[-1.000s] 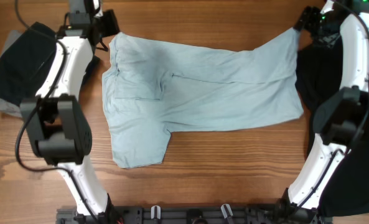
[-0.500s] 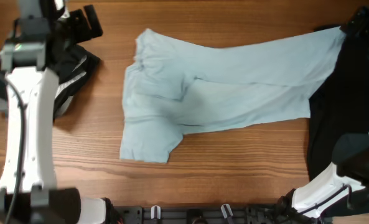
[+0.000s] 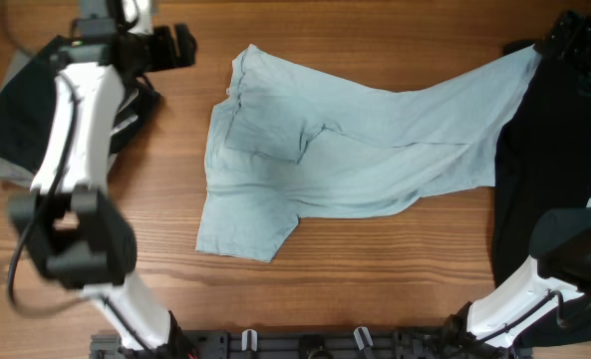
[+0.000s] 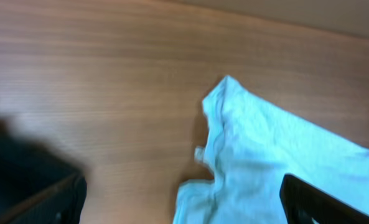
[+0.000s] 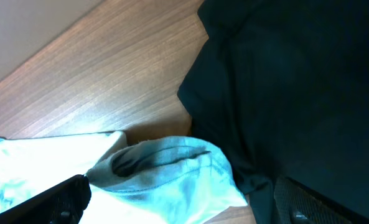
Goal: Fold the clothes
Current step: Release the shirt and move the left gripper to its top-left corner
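Observation:
A light blue T-shirt (image 3: 355,140) lies spread on the wooden table, one sleeve toward the front left. Its right end is drawn up to the far right corner. My right gripper (image 3: 554,40) hovers well above there, jaws wide apart, with the bunched shirt end (image 5: 165,174) lying below the fingers (image 5: 181,190) and resting on a black garment. My left gripper (image 3: 180,45) is open and empty at the far left, a short way left of the shirt's far-left corner. In the left wrist view that corner (image 4: 277,162) lies on the wood between the spread fingers (image 4: 181,199).
A black garment (image 3: 26,100) over grey cloth lies at the far left under the left arm. A large black garment (image 3: 544,179) covers the right edge of the table; it also shows in the right wrist view (image 5: 296,93). Bare wood (image 3: 375,269) runs along the front.
The shirt has slid to the right, its right end drawn onto the black garment. The left gripper no longer touches the shirt's far-left corner and now sits apart from it.

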Motion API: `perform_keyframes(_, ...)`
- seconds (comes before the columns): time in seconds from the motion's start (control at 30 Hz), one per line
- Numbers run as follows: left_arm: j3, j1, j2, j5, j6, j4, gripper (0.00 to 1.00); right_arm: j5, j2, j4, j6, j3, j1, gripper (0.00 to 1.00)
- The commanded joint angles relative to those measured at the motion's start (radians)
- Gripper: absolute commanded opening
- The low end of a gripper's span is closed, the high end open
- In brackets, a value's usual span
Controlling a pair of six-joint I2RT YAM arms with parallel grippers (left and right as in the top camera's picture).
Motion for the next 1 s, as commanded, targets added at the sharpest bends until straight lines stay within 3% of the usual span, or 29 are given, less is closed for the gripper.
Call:
perform_keyframes(0.0, -0.001, -0.035, 0.209, 0.181, 0.047, 0.165, 0.99, -0.015, 0.006, 0.004, -0.021, 0.000, 0.002, 1.00)
perform_keyframes(0.17, -0.001, -0.103, 0.362, 0.209, 0.063, 0.391, 0.96, 0.000, 0.006, -0.003, -0.022, 0.000, 0.002, 1.00)
perform_keyframes(0.33, -0.001, -0.163, 0.408, 0.091, 0.110, 0.420, 0.93, -0.001, 0.006, -0.014, -0.021, 0.000, 0.002, 1.00)
perform_keyframes(0.53, -0.001, -0.184, 0.484, -0.003, 0.148, 0.447, 0.80, -0.001, 0.006, -0.016, -0.021, 0.000, 0.002, 1.00)
perform_keyframes(0.63, -0.001, -0.186, 0.502, -0.001, 0.143, 0.451, 0.60, 0.000, 0.006, -0.018, -0.022, 0.000, 0.002, 1.00)
perform_keyframes(0.7, -0.001, -0.189, 0.502, -0.001, 0.135, 0.450, 0.38, -0.001, 0.006, -0.018, -0.021, 0.000, 0.002, 1.00)
perform_keyframes(0.73, -0.001, -0.189, 0.502, -0.002, 0.108, 0.447, 0.20, -0.001, 0.006, -0.018, -0.021, 0.000, 0.002, 1.00)
perform_keyframes(0.8, -0.001, -0.178, 0.496, -0.004, 0.061, 0.426, 0.04, -0.001, 0.006, -0.021, -0.021, 0.000, 0.002, 1.00)
perform_keyframes(0.97, -0.001, -0.089, 0.410, -0.005, -0.072, 0.373, 0.04, 0.000, 0.006, -0.030, -0.022, 0.000, 0.002, 0.99)
